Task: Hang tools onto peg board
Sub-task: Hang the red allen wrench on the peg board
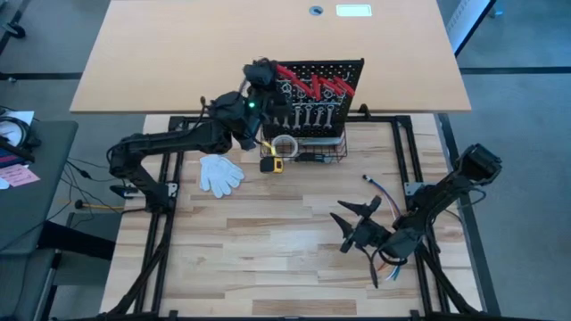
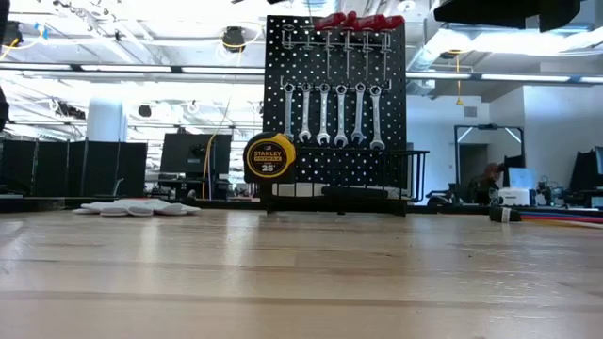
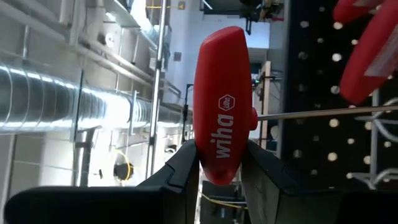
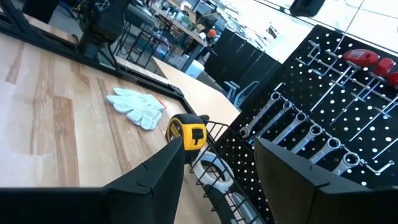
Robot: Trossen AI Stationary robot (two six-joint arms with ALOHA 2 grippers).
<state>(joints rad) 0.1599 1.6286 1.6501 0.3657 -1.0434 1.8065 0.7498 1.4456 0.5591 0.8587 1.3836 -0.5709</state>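
The peg board (image 1: 350, 73) stands upright at the table's far side. Silver wrenches (image 2: 330, 113) hang on it in a row, with red-handled tools (image 2: 358, 21) above them. My left gripper (image 1: 265, 73) is up at the board's top left corner, shut on a red T-handled tool (image 3: 221, 106) marked "wiha". My right gripper (image 1: 352, 223) waits open over the table's right half, its fingers facing the board (image 4: 348, 124) with nothing between them. My left gripper pinches one end of the red handle (image 3: 217, 163) between its two fingers (image 3: 184, 167); the rest of the handle sticks out past the fingertips. The fingers come roughly level from the table's left. The thin metal shaft (image 3: 311, 113) runs from the handle's middle toward the board. The tool is lifted clear.
A black wire basket (image 1: 314, 153) sits at the board's foot, a yellow tape measure (image 1: 272, 164) at its left end. A white glove (image 1: 219, 174) lies left of it. Coloured wires (image 1: 379, 187) lie by my right arm. Bare wood fills the table's near half.
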